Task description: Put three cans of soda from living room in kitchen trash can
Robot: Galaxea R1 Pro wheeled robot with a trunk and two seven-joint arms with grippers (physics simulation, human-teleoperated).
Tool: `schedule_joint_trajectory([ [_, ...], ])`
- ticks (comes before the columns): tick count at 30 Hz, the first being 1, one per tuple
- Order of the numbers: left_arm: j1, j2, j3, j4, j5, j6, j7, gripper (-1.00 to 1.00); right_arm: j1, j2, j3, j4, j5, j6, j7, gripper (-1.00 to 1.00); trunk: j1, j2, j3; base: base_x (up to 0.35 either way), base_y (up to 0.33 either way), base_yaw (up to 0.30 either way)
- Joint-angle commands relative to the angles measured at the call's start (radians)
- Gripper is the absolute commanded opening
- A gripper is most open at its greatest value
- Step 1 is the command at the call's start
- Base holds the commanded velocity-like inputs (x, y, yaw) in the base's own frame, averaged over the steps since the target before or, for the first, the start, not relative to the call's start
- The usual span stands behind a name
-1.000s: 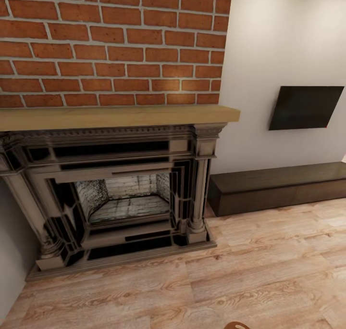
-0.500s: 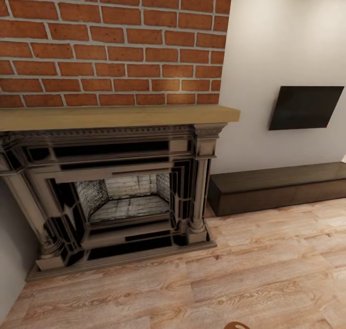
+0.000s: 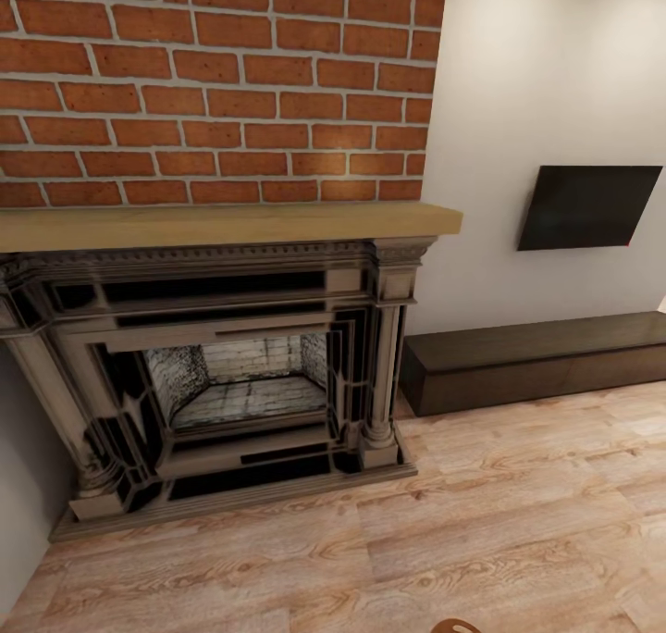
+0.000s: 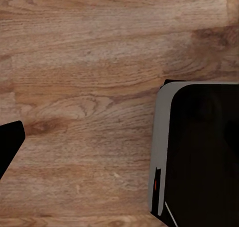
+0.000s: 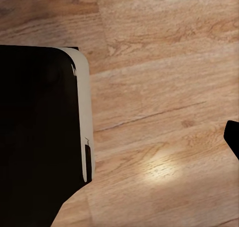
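While the head camera faced the living room's red-brick chimney (image 3: 213, 78) and dark carved fireplace (image 3: 222, 374), a black wall TV (image 3: 587, 207) hung above the long dark low cabinet (image 3: 536, 360); whether either pincer was spread could not be told.

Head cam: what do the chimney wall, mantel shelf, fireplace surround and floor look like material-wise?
Chimney wall: red brick, matte, pale mortar joints visible.
Mantel shelf: looks like light wood, smooth, plain slab with faint grain.
Fireplace surround: dark carved columns and mouldings, either painted wood or stone; the render leaves it open.
Floor: wood planks, visible grain and knots, slight sheen.
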Motion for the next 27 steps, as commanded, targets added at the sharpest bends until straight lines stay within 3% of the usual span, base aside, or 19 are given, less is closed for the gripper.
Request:
schedule_joint_trajectory([
  [1, 0.0, 0.0, 0.0, 0.0, 0.001, 0.0, 0.0, 1.0, 0.0, 0.0, 0.0, 0.0, 0.0, 0.0, 0.0, 1.0, 0.0, 0.0, 0.0, 0.0, 0.0, 0.0],
  [13, -0.005, -0.028, 0.001, -0.005, 0.005, 0.0, 0.001, 1.0, 0.0, 0.0, 0.0, 0.0, 0.0, 0.0, 0.0, 1.0, 0.0, 0.0, 0.0, 0.0, 0.0, 0.0],
  [27, -0.008, -0.036, 0.001, -0.006, 0.004, 0.0, 0.001, 1.0, 0.0, 0.0, 0.0, 0.0, 0.0, 0.0, 0.0, 1.0, 0.0, 0.0, 0.0, 0.0, 0.0, 0.0],
])
